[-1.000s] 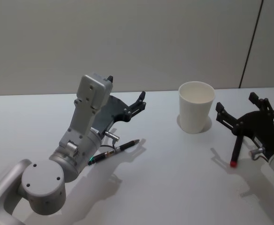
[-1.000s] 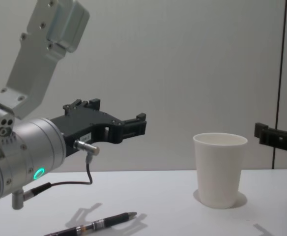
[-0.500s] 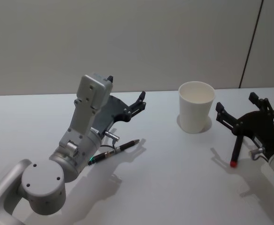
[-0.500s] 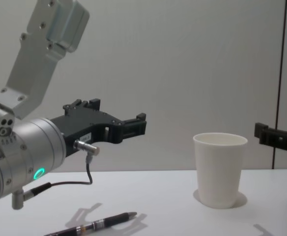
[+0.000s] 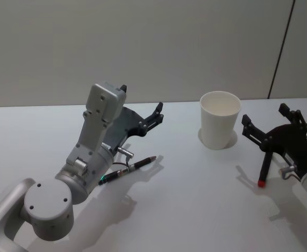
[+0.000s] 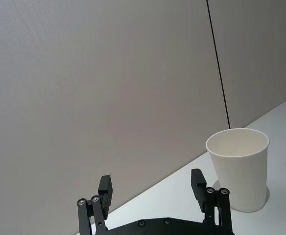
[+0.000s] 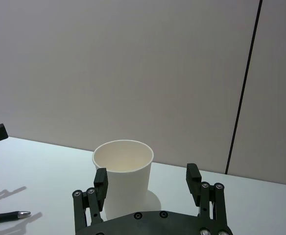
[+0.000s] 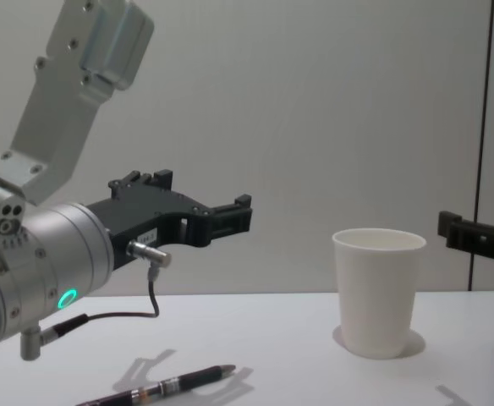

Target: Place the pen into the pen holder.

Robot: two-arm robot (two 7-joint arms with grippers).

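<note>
1. One black pen (image 5: 130,169) lies flat on the surface (image 5: 195,205), below the left jaws, which are spread and empty.
2. A second, red-tipped pen (image 5: 263,169) lies below the right jaws, also spread and empty.
3. One white pen holder (image 5: 219,119) stands upright ahead of both.
4. Risk: a pen dropped aslant could tip the light holder.

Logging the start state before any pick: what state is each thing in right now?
pen holder: upright on the table, no pen in it.
black pen: lying flat by the left arm, not gripped.
red-tipped pen: lying below the right gripper, not gripped.
left gripper: open, empty, above the table.
right gripper: open, empty.
</note>
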